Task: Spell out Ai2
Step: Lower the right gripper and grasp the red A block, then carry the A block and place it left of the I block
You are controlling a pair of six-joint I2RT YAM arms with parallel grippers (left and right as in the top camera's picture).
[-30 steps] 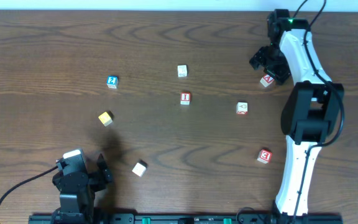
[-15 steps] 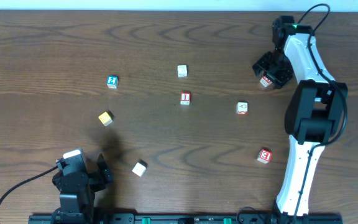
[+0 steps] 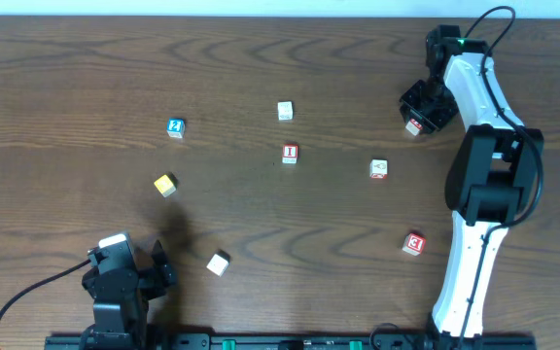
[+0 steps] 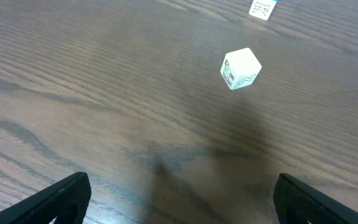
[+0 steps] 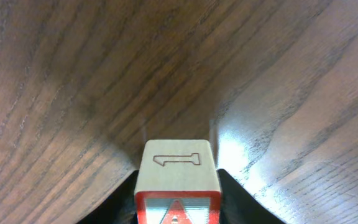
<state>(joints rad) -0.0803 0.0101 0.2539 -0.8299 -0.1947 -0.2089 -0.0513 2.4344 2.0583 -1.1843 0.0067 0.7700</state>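
Observation:
The A cube [image 3: 414, 125], white with a red frame and a red letter, sits at the far right of the table. My right gripper [image 3: 419, 117] is shut on it. In the right wrist view the A cube [image 5: 178, 180] fills the gap, with a dark finger [image 5: 120, 202] pressed against each side, and its top face shows an outlined "1". The red I cube [image 3: 290, 154] lies mid-table. The blue cube [image 3: 175, 127] lies far left. My left gripper [image 3: 163, 272] rests open at the front left, with bare wood between its fingers [image 4: 64, 196].
Loose cubes are scattered about: a white one [image 3: 285, 111] at the back, a red-marked white one [image 3: 378, 169], a red one [image 3: 413, 243] at front right, a yellow one [image 3: 165, 185], and a white one [image 3: 219, 262] to the right of my left gripper.
My right gripper came down over the A cube and its jaws closed in against the cube's sides. The left arm has not moved.

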